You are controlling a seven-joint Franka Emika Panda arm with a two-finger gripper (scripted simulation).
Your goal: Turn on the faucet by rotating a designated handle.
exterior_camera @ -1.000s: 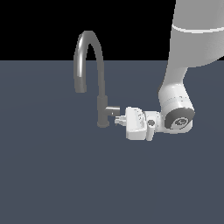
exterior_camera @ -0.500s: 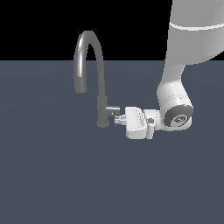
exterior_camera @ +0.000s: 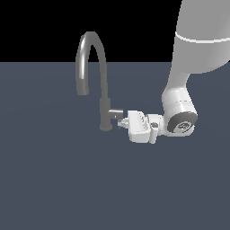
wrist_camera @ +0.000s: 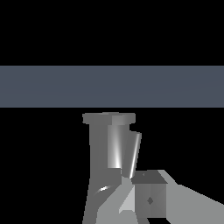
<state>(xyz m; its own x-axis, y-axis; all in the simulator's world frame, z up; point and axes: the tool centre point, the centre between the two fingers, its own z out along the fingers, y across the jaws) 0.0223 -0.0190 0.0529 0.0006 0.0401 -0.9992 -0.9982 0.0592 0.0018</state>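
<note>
fingers: at handle, gap cannot tell | faucet: upright | floor: open

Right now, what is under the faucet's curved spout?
Under the spout lies only bare dark floor. The handle and gripper are beside the base, not below the spout.

faucet stands on surface, just past the hand's fingertips | handle juts from faucet toward hand, at its fingertips | spout arches away from hand
</note>
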